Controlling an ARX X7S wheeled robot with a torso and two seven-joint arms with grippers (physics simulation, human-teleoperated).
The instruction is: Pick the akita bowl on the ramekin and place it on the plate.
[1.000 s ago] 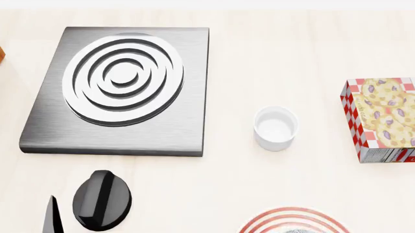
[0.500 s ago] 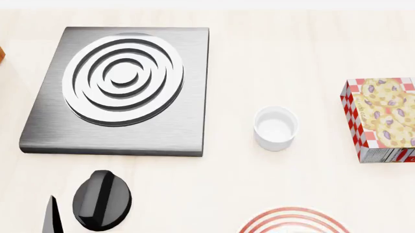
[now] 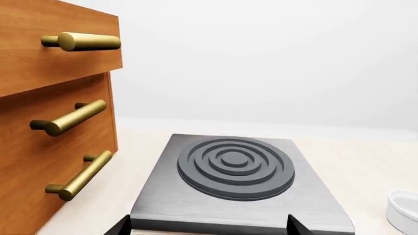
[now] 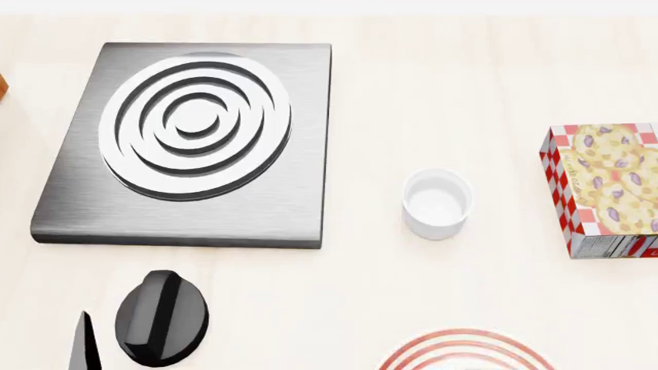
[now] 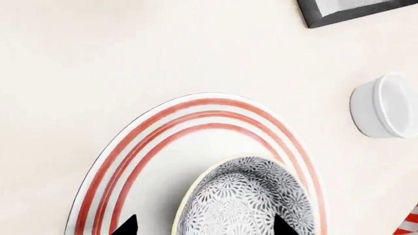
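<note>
In the right wrist view the akita bowl (image 5: pixel 248 200) rests on the red-ringed plate (image 5: pixel 196 105), with its speckled inside turned to the camera. My right gripper (image 5: pixel 204 227) hangs open over the bowl, one fingertip beside it and the other over its far side. The white ramekin (image 4: pixel 437 204) stands empty on the table beyond the plate (image 4: pixel 463 347); it also shows in the wrist views as the ramekin (image 5: pixel 385 105) and the ramekin (image 3: pixel 404 213). My left gripper (image 4: pixel 119 331) is open at the near left, holding nothing. The bowl is out of the head view.
A steel burner slab (image 4: pixel 185 146) with raised rings fills the far left. A cookie box (image 4: pixel 606 189) lies at the right edge. Wooden drawers with brass handles (image 3: pixel 52 122) stand left of the burner slab (image 3: pixel 235 196).
A grey speckled sliver over the plate at the bottom edge of the head view has dropped out of sight. Nothing else has moved.
</note>
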